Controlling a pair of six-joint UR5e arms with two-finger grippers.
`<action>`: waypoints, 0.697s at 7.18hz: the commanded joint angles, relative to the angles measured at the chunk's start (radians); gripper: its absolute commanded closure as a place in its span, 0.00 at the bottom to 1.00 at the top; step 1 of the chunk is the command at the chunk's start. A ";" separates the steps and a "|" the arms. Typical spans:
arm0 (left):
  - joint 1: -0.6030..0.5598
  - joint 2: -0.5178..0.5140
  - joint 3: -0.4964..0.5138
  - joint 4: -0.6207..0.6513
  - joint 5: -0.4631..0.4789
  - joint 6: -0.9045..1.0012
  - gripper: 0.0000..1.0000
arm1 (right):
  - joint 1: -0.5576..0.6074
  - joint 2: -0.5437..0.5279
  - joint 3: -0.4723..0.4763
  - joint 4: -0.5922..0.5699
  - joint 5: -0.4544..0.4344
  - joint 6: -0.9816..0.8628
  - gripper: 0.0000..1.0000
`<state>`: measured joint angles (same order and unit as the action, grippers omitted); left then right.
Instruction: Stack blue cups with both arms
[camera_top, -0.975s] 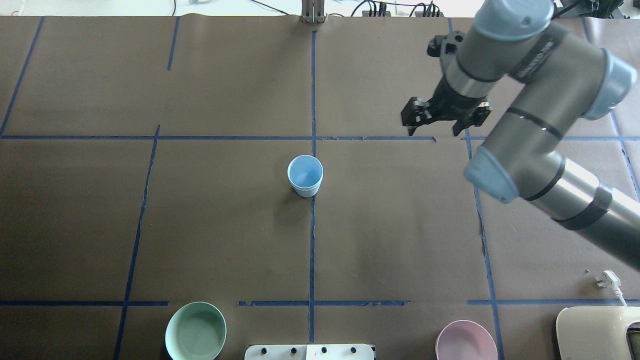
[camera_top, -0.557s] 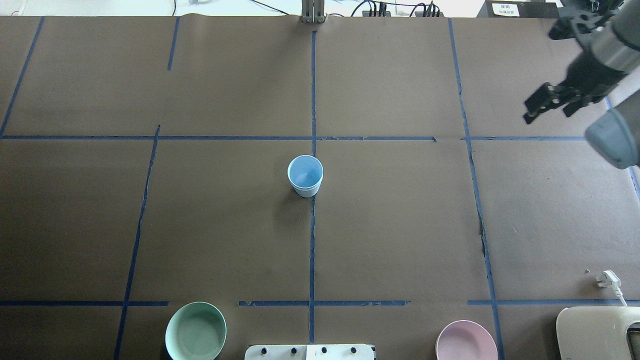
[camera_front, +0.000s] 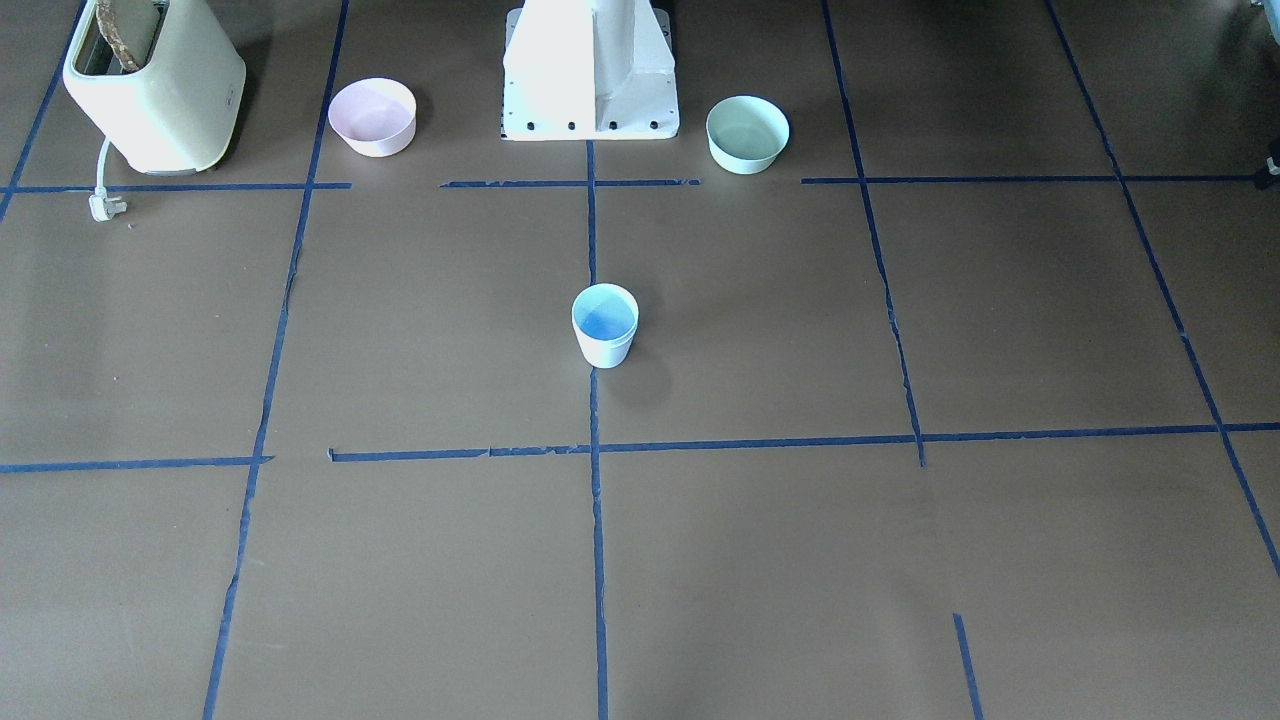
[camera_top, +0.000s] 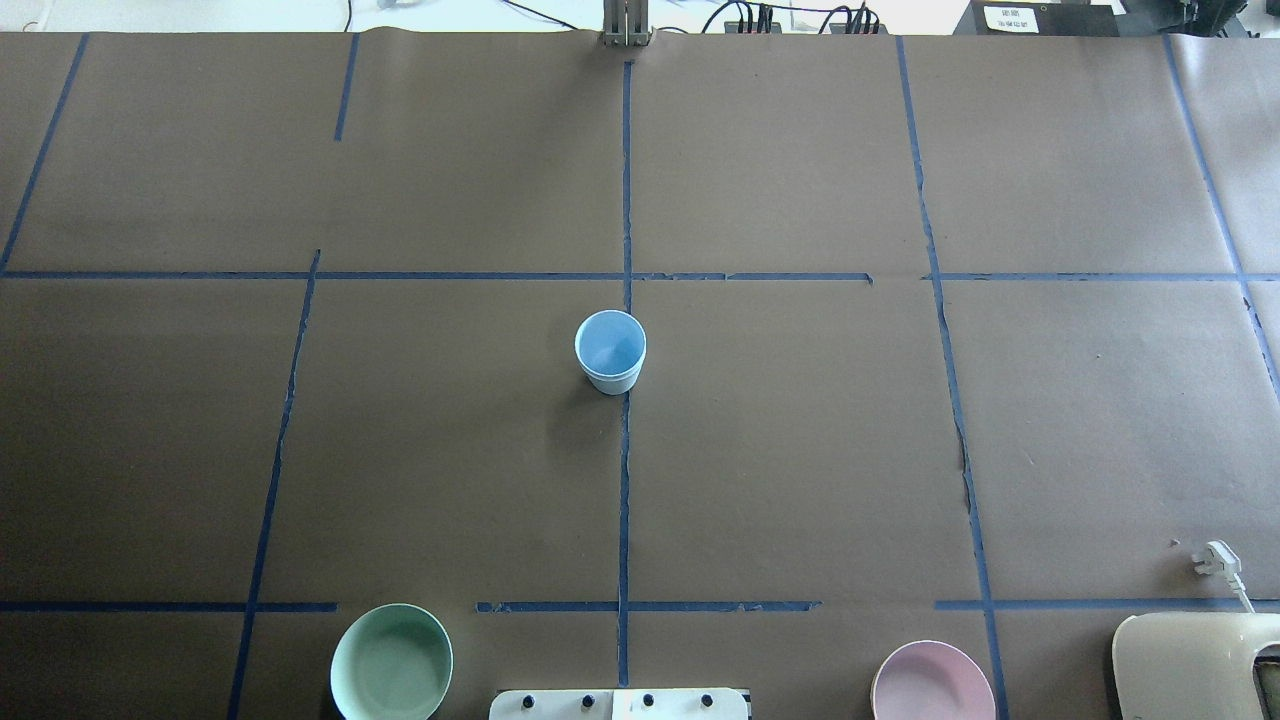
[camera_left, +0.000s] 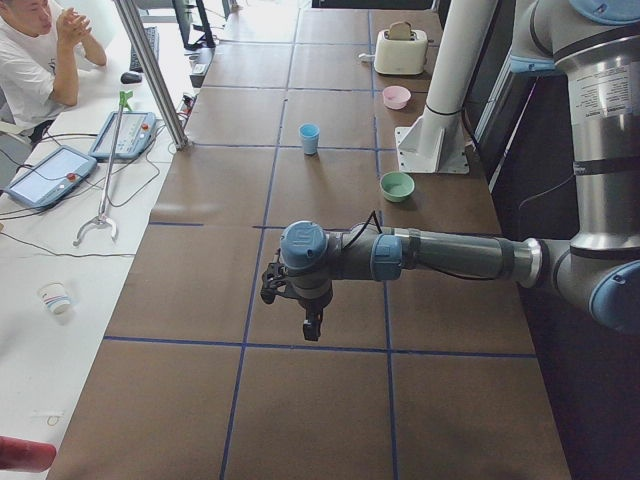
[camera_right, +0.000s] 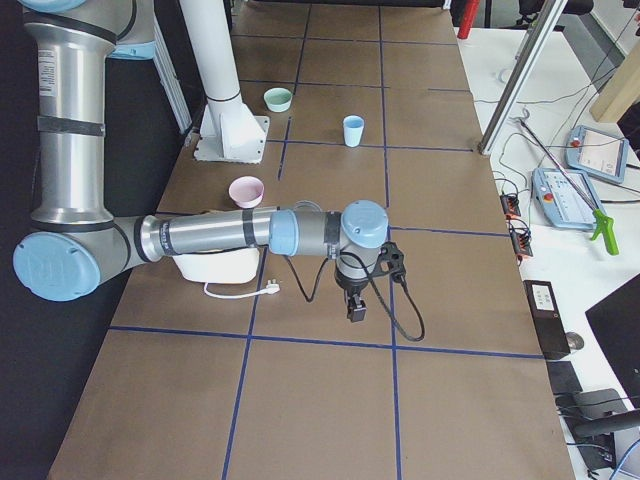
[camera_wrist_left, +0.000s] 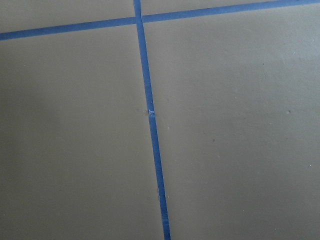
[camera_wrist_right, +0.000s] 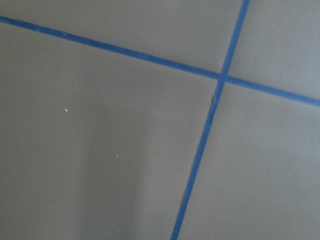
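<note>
The left gripper (camera_left: 311, 331) and right gripper (camera_right: 354, 314) show only in the side views, their fingers open. Far from those fingers, the overhead view's edge crops the toaster (camera_top: 1190, 660), pink bowl (camera_top: 932, 684) and mint-green bowl (camera_top: 391, 662).

Table cover: brown paper (camera_top: 800, 450), blue tape grid (camera_top: 624, 500)
Side bench (camera_left: 30, 350): white, along the table's long edge
Post (camera_left: 152, 75): aluminium, at the table's edge
Light: bright, even

Left arm (camera_left: 450, 257) and right arm (camera_right: 210, 235) were grey metallic tubes with black bands, light-blue joint caps (camera_left: 303, 243) at each joint. Upper tubes were thicker, brushed silver, each carrying small printed text. Black cable (camera_right: 405, 312) hung loose off the right wrist. Black fingers (camera_left: 311, 326) on both. Pedestal (camera_front: 590, 70) was white, dark screws (camera_front: 571, 126) along its base.
</note>
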<state>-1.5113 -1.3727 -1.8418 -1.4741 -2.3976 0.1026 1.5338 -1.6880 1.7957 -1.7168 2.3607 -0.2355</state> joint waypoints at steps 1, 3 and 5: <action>-0.001 0.004 0.003 0.000 0.000 -0.003 0.00 | 0.031 -0.099 0.005 0.002 -0.002 -0.002 0.00; 0.000 0.000 0.026 0.000 0.002 -0.004 0.00 | 0.028 -0.087 -0.010 0.000 0.000 0.001 0.00; 0.000 0.001 0.023 0.005 0.006 -0.009 0.00 | 0.026 -0.085 -0.012 0.002 0.000 -0.001 0.00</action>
<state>-1.5111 -1.3718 -1.8192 -1.4723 -2.3943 0.0953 1.5612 -1.7743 1.7862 -1.7155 2.3606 -0.2359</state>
